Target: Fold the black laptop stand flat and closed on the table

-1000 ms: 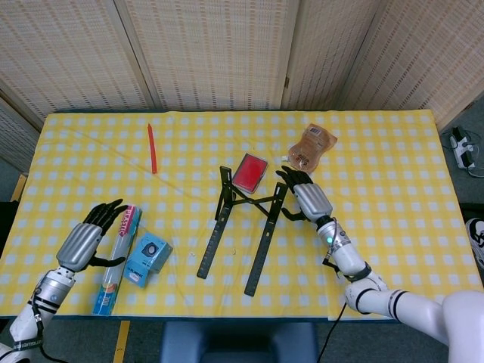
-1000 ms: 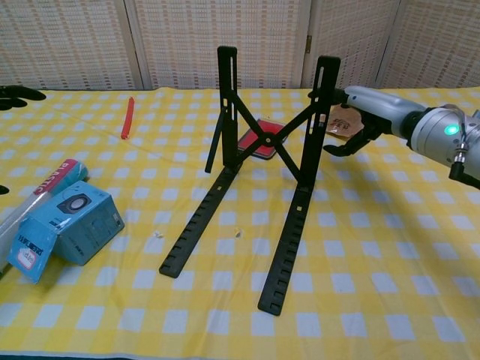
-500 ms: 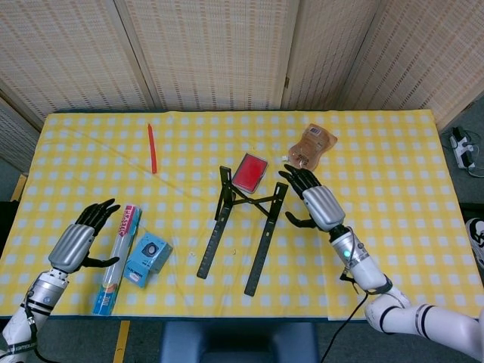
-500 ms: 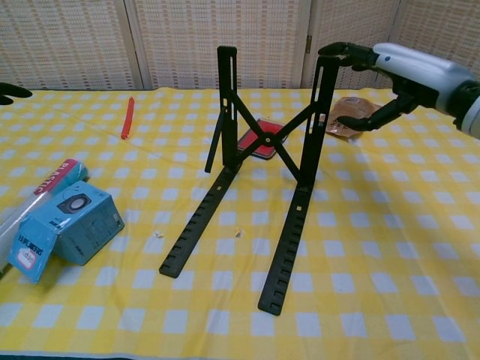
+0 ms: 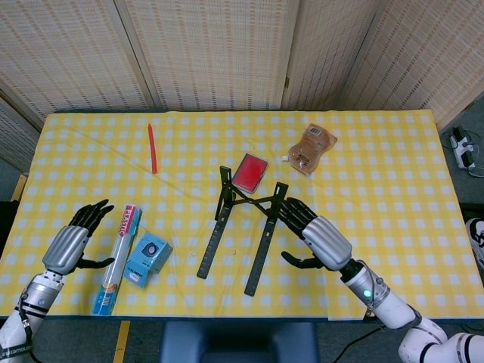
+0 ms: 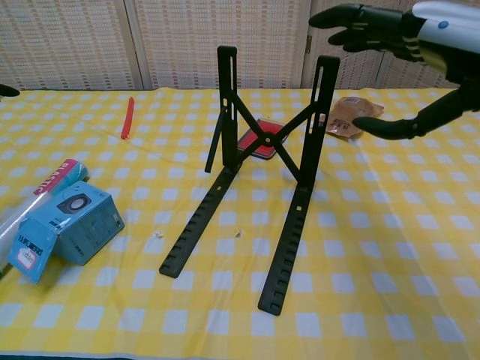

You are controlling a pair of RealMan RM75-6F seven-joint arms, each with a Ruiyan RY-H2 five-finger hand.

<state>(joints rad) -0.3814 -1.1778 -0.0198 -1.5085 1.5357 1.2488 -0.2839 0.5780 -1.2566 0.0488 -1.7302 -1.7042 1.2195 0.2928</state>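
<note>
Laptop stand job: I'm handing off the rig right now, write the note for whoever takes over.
Right hand: open, holds nothing, raised just right of the stand's right upright, not touching it as far as the chest view shows.
Left hand: open, holds nothing, at the table's left edge beside the plastic wrap roll and blue box.
Black laptop stand: unfolded, both uprights raised, cross brace spread, two rails flat on the tablecloth. A red case lies behind it.
Done: nothing folded.
Left: collapse the uprights, close the rails together, lay it flat.
</note>
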